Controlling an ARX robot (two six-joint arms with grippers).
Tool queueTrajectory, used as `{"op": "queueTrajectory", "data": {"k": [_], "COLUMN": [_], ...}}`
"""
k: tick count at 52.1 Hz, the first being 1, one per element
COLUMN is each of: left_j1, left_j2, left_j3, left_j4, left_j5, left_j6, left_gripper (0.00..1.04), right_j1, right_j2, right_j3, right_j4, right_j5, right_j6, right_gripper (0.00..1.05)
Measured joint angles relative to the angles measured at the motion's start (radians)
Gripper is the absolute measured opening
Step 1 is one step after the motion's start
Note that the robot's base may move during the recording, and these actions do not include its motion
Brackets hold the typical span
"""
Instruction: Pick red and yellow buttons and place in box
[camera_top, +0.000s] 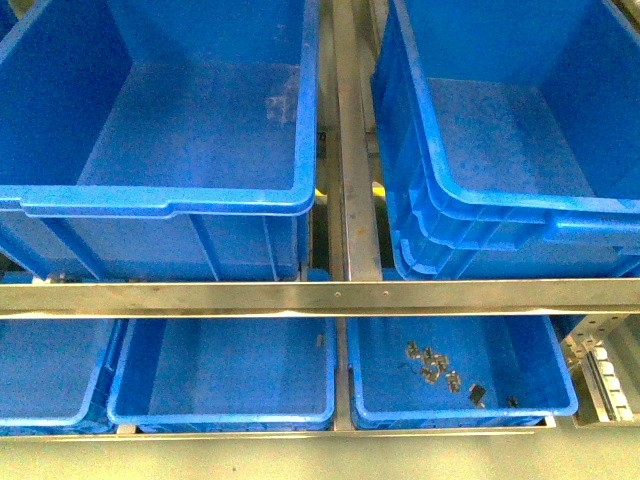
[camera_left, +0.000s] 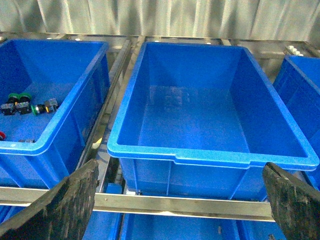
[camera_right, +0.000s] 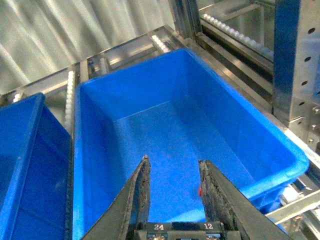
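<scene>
Blue bins (camera_top: 160, 110) on silver metal rack (camera_top: 350, 295), small grey parts (camera_top: 435, 365) in one lower bin, green-capped switches (camera_left: 19, 96) in another, black gripper fingers (camera_right: 137, 195), red speck (camera_right: 200, 190) between them.

Left hand (camera_left: 175, 200) is hanging w/ its two dark fingers (camera_left: 60, 205) spread wide, nothing btwn them. Big blue bin (camera_left: 210, 155) is sitting centre on the metal rack (camera_left: 180, 204), looking bare inside. Neighbouring blue bin (camera_left: 75, 95) is holding a few switches: green-capped ones (camera_left: 17, 96), one w/ a yellowish cap (camera_left: 50, 105), plus a red bit (camera_left: 2, 135) at the frame edge. Corrugated metal wall (camera_left: 150, 17) is running behind.
</scene>
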Motion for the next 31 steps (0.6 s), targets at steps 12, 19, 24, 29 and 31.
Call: {"op": "queueTrajectory", "data": {"k": [12,19,24,29,31], "left_j1": [0.0,0.0,0.0,0.0,0.0], "left_j2": [0.0,0.0,0.0,0.0,0.0], "left_j3": [0.0,0.0,0.0,0.0,0.0], "left_j4": [0.0,0.0,0.0,0.0,0.0], "left_j5": [0.0,0.0,0.0,0.0,0.0], "left_j6": [0.0,0.0,0.0,0.0,0.0], "left_gripper": [0.97,0.97,0.97,0.97,0.97], "right_j1": [-0.121,-0.184,-0.203,-0.214,-0.216], "right_j2": [0.32,0.494,0.568,0.634,0.662], "right_j3": [0.196,0.36,0.451,0.535,0.571], "right_j4": [0.076,0.072,0.046,0.021,0.009], "right_j5": [-0.104,-0.14,-0.148,-0.15,-0.15], "right_j6": [0.089,0.133,0.148,0.161,0.163], "right_gripper": [0.24,0.24,0.24,0.24,0.24]}}
